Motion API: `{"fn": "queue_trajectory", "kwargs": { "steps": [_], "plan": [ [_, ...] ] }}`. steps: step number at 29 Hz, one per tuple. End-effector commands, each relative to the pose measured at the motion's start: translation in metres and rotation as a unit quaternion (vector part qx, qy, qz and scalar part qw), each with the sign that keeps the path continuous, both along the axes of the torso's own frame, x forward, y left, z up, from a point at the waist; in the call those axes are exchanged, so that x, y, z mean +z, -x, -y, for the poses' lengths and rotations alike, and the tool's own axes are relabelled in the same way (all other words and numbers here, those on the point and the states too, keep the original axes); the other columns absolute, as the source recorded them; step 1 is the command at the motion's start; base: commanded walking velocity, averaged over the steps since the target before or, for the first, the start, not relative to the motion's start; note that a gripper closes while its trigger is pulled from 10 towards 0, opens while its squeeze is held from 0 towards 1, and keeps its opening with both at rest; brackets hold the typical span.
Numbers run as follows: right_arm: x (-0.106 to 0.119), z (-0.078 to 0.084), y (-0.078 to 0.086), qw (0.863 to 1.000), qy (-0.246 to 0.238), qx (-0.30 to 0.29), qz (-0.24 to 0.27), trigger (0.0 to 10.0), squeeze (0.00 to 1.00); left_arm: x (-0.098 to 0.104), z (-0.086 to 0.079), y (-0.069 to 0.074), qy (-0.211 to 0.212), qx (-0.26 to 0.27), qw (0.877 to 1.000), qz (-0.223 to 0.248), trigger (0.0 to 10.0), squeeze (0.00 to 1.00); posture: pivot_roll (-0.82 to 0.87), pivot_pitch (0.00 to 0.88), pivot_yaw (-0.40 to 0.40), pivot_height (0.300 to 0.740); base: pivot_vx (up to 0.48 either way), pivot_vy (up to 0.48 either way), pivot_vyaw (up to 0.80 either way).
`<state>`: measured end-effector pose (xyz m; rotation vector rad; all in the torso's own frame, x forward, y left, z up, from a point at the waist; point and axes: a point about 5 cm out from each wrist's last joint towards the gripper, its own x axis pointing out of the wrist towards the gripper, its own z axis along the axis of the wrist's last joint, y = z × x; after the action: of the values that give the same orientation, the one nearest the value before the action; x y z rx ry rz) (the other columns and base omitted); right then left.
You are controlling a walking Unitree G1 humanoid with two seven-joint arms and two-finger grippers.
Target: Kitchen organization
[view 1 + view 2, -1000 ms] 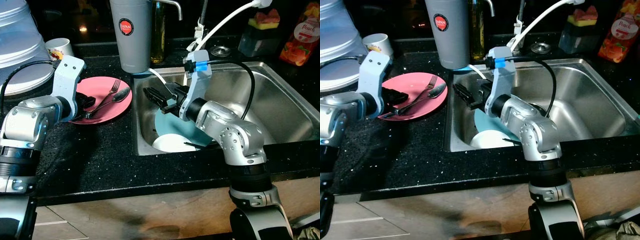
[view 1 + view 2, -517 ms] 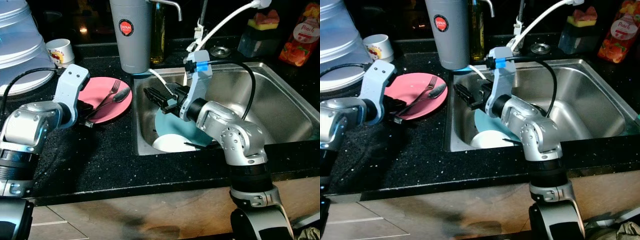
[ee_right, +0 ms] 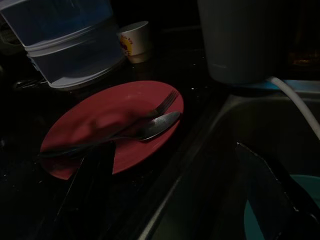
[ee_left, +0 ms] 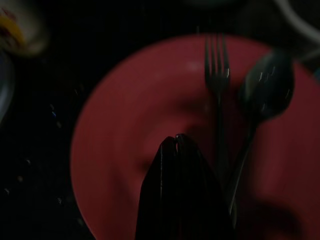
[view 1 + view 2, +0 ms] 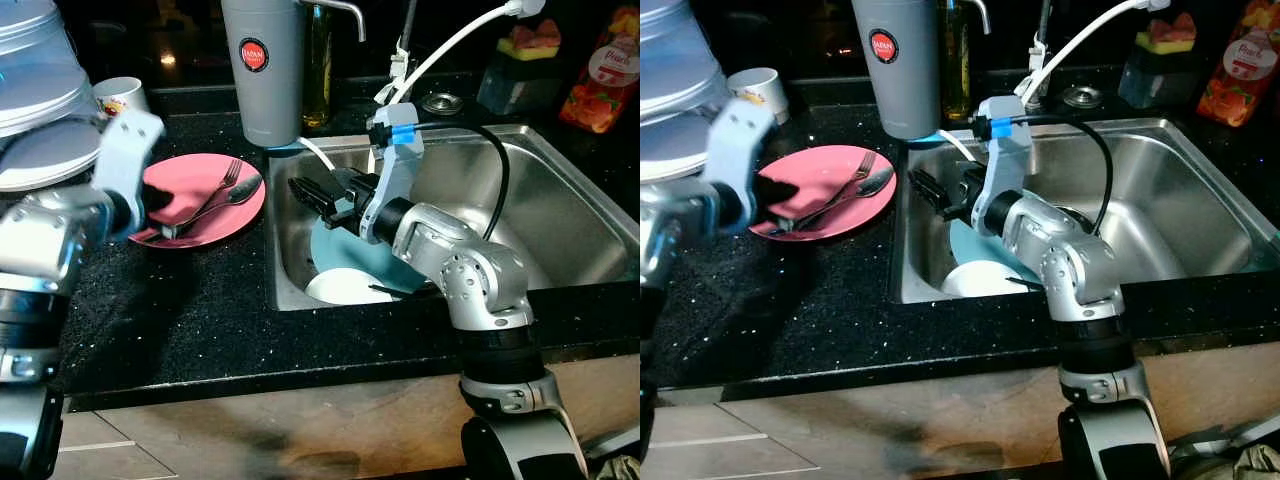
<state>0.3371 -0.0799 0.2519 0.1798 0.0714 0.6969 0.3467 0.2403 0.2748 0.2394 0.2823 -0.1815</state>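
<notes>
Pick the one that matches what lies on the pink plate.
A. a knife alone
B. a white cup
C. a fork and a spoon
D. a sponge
C: a fork and a spoon lie side by side on the pink plate, with the left gripper shut above it.

Fork (image 5: 222, 184) and spoon (image 5: 238, 192) crowd the pink plate's (image 5: 190, 222) right half.

Silver arms, black cables, blue band (image 5: 402, 133)
</notes>
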Motion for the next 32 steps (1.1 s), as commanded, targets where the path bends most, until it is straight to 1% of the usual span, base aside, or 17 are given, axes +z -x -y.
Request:
{"fn": "queue_trajectory", "kwargs": {
  "steps": [1,3,4,6,10,11,12,13,14,15,21,22,23,24,25,30,32],
  "plan": [
    [0.002,0.001,-0.002,1.000,0.003,-0.004,0.005,10.0,0.00,0.010,-0.004,0.001,0.013,0.006,1.000,0.015,0.0,0.00,0.01,0.037,0.024,0.740,0.000,0.000,0.00],
    [0.002,0.002,-0.002,1.000,0.002,-0.005,0.004,10.0,0.00,0.013,0.005,0.002,0.029,-0.021,0.999,0.015,0.0,0.00,0.01,0.037,0.023,0.740,0.000,0.000,0.00],
    [0.002,0.002,-0.002,1.000,0.002,-0.005,0.004,10.0,0.00,0.013,0.005,0.002,0.029,-0.021,0.999,0.015,0.0,0.00,0.01,0.037,0.023,0.740,0.000,0.000,0.00],
    [0.002,0.001,-0.002,1.000,0.002,-0.004,0.003,10.0,0.00,0.004,0.014,0.002,0.021,-0.043,0.999,-0.002,0.0,0.00,0.01,0.038,0.025,0.740,0.000,0.000,0.00],
    [0.003,0.000,-0.002,1.000,0.000,-0.003,0.004,10.0,0.00,-0.006,0.020,0.001,0.008,-0.055,0.998,-0.023,0.0,0.00,0.01,0.038,0.026,0.740,0.000,0.000,0.00],
    [0.003,0.000,-0.002,1.000,0.000,-0.003,0.004,10.0,0.00,-0.010,0.022,0.000,0.002,-0.060,0.998,-0.031,2.4,0.00,0.01,0.038,0.026,0.740,0.000,0.000,0.00],
    [0.003,0.000,-0.002,1.000,0.001,-0.003,0.004,10.0,0.00,-0.014,0.023,-0.002,-0.003,-0.065,0.997,-0.039,10.0,0.00,0.01,0.039,0.027,0.740,0.000,0.000,0.00],
    [0.003,0.000,-0.002,1.000,0.001,-0.003,0.004,10.0,0.00,-0.017,0.025,-0.004,-0.005,-0.069,0.997,-0.044,10.0,0.26,0.01,0.039,0.027,0.740,0.000,0.000,0.00],
    [0.003,0.000,-0.002,1.000,0.001,-0.003,0.004,10.0,0.00,-0.017,0.025,-0.004,-0.005,-0.069,0.997,-0.044,10.0,0.26,0.01,0.039,0.027,0.740,0.000,0.000,0.00],
    [0.003,0.000,-0.002,1.000,0.002,-0.003,0.004,10.0,0.00,-0.019,0.026,-0.006,-0.002,-0.071,0.996,-0.046,10.0,1.00,0.01,0.041,0.030,0.740,0.000,0.000,0.00],
    [0.002,0.002,-0.001,1.000,0.002,-0.005,0.003,10.0,0.00,-0.022,0.028,-0.013,-0.002,-0.067,0.996,-0.055,10.0,1.00,0.00,0.045,0.035,0.740,0.000,0.000,0.00],
    [0.002,0.003,-0.001,1.000,0.003,-0.005,0.001,10.0,0.00,-0.023,0.029,-0.015,-0.001,-0.066,0.996,-0.058,10.0,0.59,-0.01,0.048,0.034,0.740,0.000,0.000,0.00],
    [0.002,0.003,-0.001,1.000,0.003,-0.005,0.001,10.0,0.00,-0.023,0.029,-0.015,-0.001,-0.066,0.996,-0.058,10.0,0.59,-0.01,0.048,0.034,0.740,0.000,0.000,0.00],
    [0.001,0.003,-0.001,1.000,0.004,-0.005,0.001,10.0,0.00,-0.024,0.029,-0.016,0.000,-0.066,0.996,-0.062,10.0,0.18,-0.01,0.048,0.034,0.740,0.000,0.000,0.00],
    [0.001,0.003,-0.001,1.000,0.004,-0.005,0.000,10.0,0.00,-0.025,0.029,-0.017,-0.002,-0.067,0.996,-0.065,10.0,0.00,-0.01,0.048,0.034,0.740,0.000,0.000,0.00],
    [0.001,0.003,-0.001,1.000,0.004,-0.005,0.000,10.0,0.00,-0.032,0.031,-0.022,0.003,-0.078,0.993,-0.086,10.0,0.00,-0.01,0.051,0.036,0.740,0.000,0.000,0.00],
    [0.001,0.003,-0.001,1.000,0.004,-0.005,-0.001,10.0,0.00,-0.034,0.031,-0.023,-0.005,-0.078,0.993,-0.088,10.0,0.00,-0.01,0.052,0.039,0.740,0.000,0.000,0.00]
  ]
}}
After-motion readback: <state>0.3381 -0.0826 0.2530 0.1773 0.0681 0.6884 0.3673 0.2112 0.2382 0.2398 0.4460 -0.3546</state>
